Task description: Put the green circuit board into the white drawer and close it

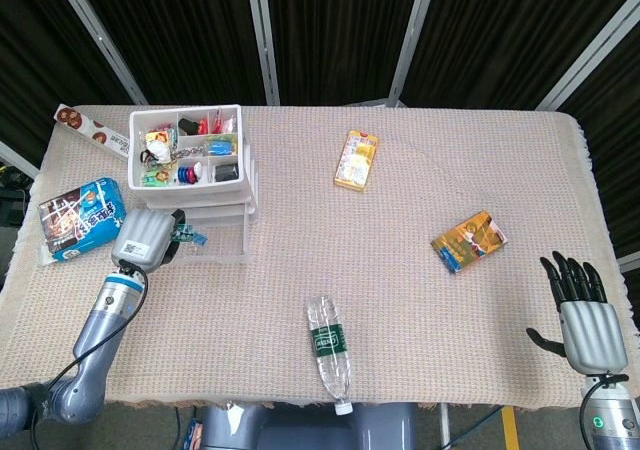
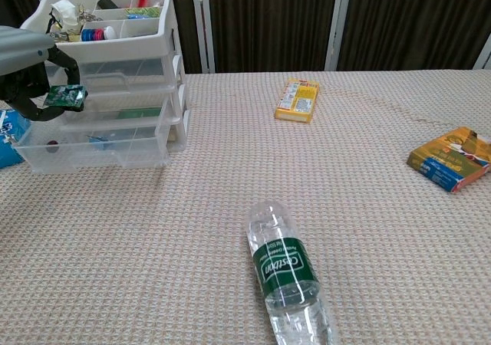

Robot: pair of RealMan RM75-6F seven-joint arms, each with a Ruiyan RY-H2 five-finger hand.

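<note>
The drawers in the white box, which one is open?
The bottom drawer. It sticks out in front, under the left hand holding the green circuit board; the drawers above sit pushed in.

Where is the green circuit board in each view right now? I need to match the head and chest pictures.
Head view: green circuit board at left, held by the left hand over the open bottom drawer.
Chest view: the board at the far left edge, in the same hand, in front of the drawers.
Shared landmark: the white drawer unit.
</note>
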